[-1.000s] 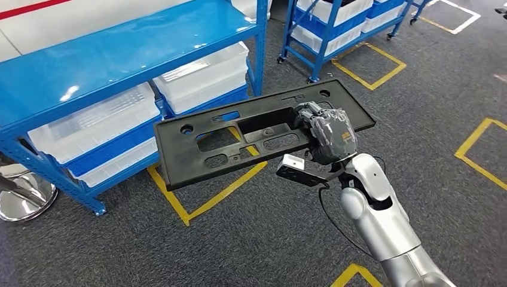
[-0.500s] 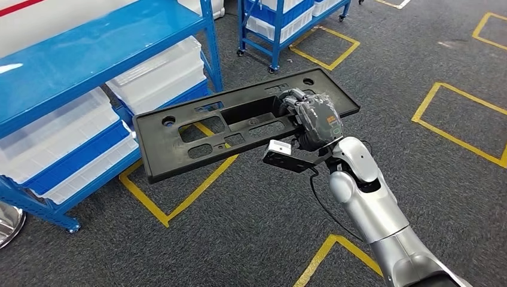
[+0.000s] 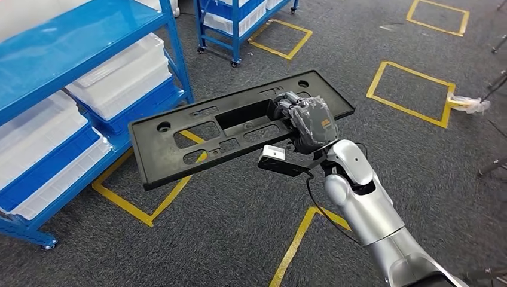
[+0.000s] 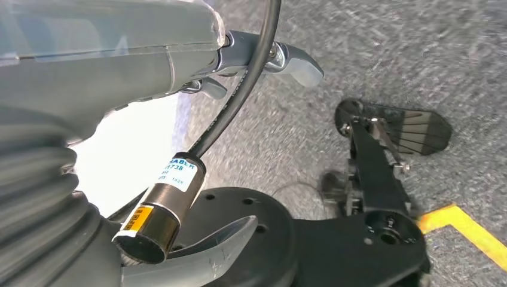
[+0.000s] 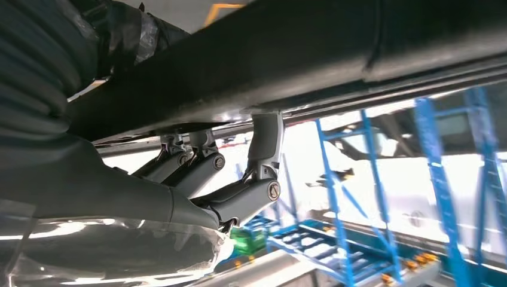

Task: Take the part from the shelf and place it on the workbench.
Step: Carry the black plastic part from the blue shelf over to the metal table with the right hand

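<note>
At far left stands a blue metal shelf unit (image 3: 89, 36) with clear plastic bins (image 3: 122, 75) on its lower tier. Just right of it, held above grey carpet (image 3: 227, 239) marked with yellow tape lines, is the part: a long flat black plastic panel (image 3: 179, 140) with rectangular cut-outs and round holes. It hangs in the air, clear of the shelf, its long axis running from lower left to upper right. The right hand (image 3: 308, 122), wrapped in clear film, grips the panel near its right end, fingers (image 5: 239, 197) curled over the edge, so most of the panel's length extends leftward. The left hand (image 4: 197, 254) hangs toward the floor, holding nothing; how far apart its fingers are, I cannot tell.
</note>
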Robot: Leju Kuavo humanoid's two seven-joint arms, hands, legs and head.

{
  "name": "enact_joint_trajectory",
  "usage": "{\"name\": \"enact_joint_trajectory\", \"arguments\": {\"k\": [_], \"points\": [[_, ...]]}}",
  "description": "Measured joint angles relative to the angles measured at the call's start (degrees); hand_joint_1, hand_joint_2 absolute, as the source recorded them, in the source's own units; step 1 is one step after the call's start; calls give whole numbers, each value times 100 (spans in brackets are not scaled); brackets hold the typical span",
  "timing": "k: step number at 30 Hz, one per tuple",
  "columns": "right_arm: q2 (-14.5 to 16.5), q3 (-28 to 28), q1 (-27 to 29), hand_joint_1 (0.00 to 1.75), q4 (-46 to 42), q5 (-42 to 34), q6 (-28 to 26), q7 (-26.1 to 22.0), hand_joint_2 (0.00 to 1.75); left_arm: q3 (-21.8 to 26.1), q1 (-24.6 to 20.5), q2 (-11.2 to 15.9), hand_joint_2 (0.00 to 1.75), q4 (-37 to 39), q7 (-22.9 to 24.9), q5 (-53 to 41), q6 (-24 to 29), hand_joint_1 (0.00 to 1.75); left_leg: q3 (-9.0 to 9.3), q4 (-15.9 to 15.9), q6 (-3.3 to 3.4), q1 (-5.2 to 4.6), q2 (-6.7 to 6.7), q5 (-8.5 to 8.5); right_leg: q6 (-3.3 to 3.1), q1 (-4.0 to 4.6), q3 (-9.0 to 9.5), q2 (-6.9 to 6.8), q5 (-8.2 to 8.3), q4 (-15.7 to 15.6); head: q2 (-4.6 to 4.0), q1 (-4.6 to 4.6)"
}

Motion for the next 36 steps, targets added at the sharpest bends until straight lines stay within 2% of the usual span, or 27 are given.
{"name": "enact_joint_trajectory", "arguments": {"k": [1, 3, 4, 5, 6, 7, 8, 9, 11, 12, 13, 14, 15, 16, 17, 19, 20, 22, 24, 25, 27, 28, 29, 30, 33, 34, 36], "points": [[-1, 15, 5, 175, -43, 27, -1, 49, 175, 1, -33, 4, 175, 0, -34, 1, -7, 0, -73, 17, -16, -6, 64, 44, -3, -6, 276, -74, 112, -289, 0, 0], [-1, 32, -6, 175, -165, 44, 14, 111, 175, 6, -88, 9, 175, -2, -58, 5, -4, 0, -165, 37, -70, -16, 185, 124, -42, 59, 889, -307, 26, -1122, 0, -3], [-1, 34, -14, 175, -213, 43, 17, 114, 175, 9, -102, 9, 175, -4, -63, 7, -2, 0, -175, 31, -102, -10, 245, 164, -77, 108, 1063, -380, -60, -1416, 0, -3], [-4, 36, -22, 175, -247, 42, 18, 108, 175, 13, -110, 7, 175, -7, -75, 8, -3, 0, -178, 17, -136, 3, 309, 209, -114, 164, 1138, -392, -118, -1596, 0, -4], [-11, 36, -26, 175, -263, 41, 17, 99, 175, 15, -115, 2, 175, -14, -89, 8, -7, 0, -178, -3, -172, 20, 370, 256, -165, 197, 1121, -341, -82, -1666, 0, -4], [-20, 36, -28, 175, -266, 41, 18, 91, 175, 15, -121, -3, 175, -21, -107, 7, -15, 0, -193, -1, -206, 42, 355, 254, -214, 203, 1084, -288, -6, -1700, 0, -3], [-29, 36, -33, 175, -266, 41, 19, 85, 175, 15, -121, -8, 175, -28, -129, 5, -22, 0, -231, 38, -236, 58, 266, 180, -265, 199, 1041, -233, 63, -1739, 0, -2], [-34, 36, -39, 175, -269, 41, 22, 83, 175, 14, -113, -14, 175, -35, -148, 4, -28, 0, -292, 174, -257, 67, 106, -5, -324, 185, 978, -182, 147, -1767, 0, -9], [-32, 37, -49, 175, -280, 41, 44, 85, 175, 13, -91, -21, 175, -40, -174, 4, -30, 0, -468, 785, -266, 73, -236, -575, -404, 180, 815, -56, 304, -1779, 0, -24], [-30, 38, -45, 175, -285, 41, 73, 91, 175, 13, -81, -24, 175, -42, -173, 8, -18, 0, -550, 1176, -264, 70, -323, -807, -427, 190, 721, 16, 371, -1773, 0, -31], [-28, 38, -29, 175, -282, 41, 99, 97, 175, 13, -71, -25, 175, -42, -175, 23, 3, 0, -587, 1481, -260, 68, -355, -897, -432, 200, 630, 96, 433, -1764, 0, -30], [-29, 38, -1, 175, -268, 51, 109, 104, 175, 13, -55, -26, 175, -42, -187, 41, 30, 0, -546, 1612, -254, 66, -364, -842, -430, 206, 545, 174, 488, -1754, 0, -31], [-30, 38, 33, 175, -243, 80, 82, 109, 175, 13, -31, -28, 175, -42, -215, 57, 56, 0, -412, 1534, -245, 66, -368, -683, -425, 207, 465, 236, 537, -1738, 0, -30], [-32, 38, 68, 175, -205, 138, 11, 118, 175, 12, -2, -32, 175, -42, -251, 69, 74, 0, -190, 1264, -233, 66, -377, -498, -414, 205, 390, 293, 585, -1714, 0, -32], [-34, 38, 92, 175, -160, 209, -73, 136, 175, 12, 20, -35, 175, -42, -282, 70, 83, 0, 69, 879, -217, 62, -403, -405, -396, 203, 317, 338, 623, -1682, 0, -32], [-44, 31, 107, 175, -67, 328, -199, 196, 175, 10, 40, -45, 175, -42, -302, 68, 89, 0, 469, 196, -194, 42, -459, -431, -344, 194, 202, 396, 697, -1617, 0, -30], [-49, 27, 107, 175, -26, 352, -219, 222, 175, 9, 41, -51, 175, -42, -294, 66, 89, 0, 547, 28, -184, 24, -481, -487, -313, 185, 163, 409, 742, -1608, 0, -28], [-58, 20, 108, 175, 42, 367, -223, 247, 175, 5, 44, -75, 175, -42, -272, 60, 84, 0, 551, -72, -152, 21, -468, -439, -252, 172, 127, 413, 821, -1632, 0, -27], [-64, 10, 94, 175, 90, 371, -220, 258, 175, 2, 49, -100, 175, -43, -260, 53, 71, 0, 535, -141, -84, 51, -427, -337, -196, 179, 49, 303, 700, -1507, 0, -16], [-67, 0, 84, 175, 108, 371, -217, 268, 175, -1, 56, -111, 175, -44, -257, 50, 61, 0, 520, -164, -52, 68, -399, -297, -168, 173, -58, 217, 527, -1258, 0, -10], [-69, -15, 74, 175, 147, 371, -209, 286, 175, -8, 77, -110, 175, -44, -257, 48, 47, 0, 479, -163, -24, 63, -354, -262, -115, 130, -342, 96, 137, -499, 0, -2], [-69, -20, 75, 175, 172, 371, -204, 293, 175, -13, 88, -110, 175, -44, -257, 48, 41, 0, 467, -159, -26, 63, -332, -258, -89, 95, -463, 66, 10, -148, 0, -2], [-69, -21, 77, 175, 200, 372, -199, 296, 175, -19, 96, -110, 175, -44, -256, 48, 38, 0, 466, -155, -32, 66, -314, -261, -66, 59, -489, 49, -7, 3, 0, -2], [-69, -26, 78, 175, 226, 373, -194, 297, 175, -23, 99, -110, 175, -44, -256, 48, 36, 0, 471, -153, -45, 72, -303, -269, -45, 23, -400, 34, 83, -88, 0, -2], [-74, -56, 56, 175, 281, 381, -190, 301, 175, -29, 95, -107, 175, -43, -257, 56, 34, 0, 490, -126, -149, 98, -291, -328, -1, -18, 198, -4, 486, -1124, 0, -2], [-74, -62, 44, 175, 295, 383, -189, 304, 175, -30, 94, -103, 175, -42, -257, 60, 35, 0, 480, -108, -192, 97, -290, -343, -19, -4, 324, -5, 495, -1361, 0, 0], [-77, -66, 29, 175, 328, 383, -187, 313, 175, -31, 92, -96, 175, -39, -258, 63, 37, 0, 450, -90, -263, 94, -287, -345, -87, 45, 383, 14, 415, -1486, 0, -4]]}}
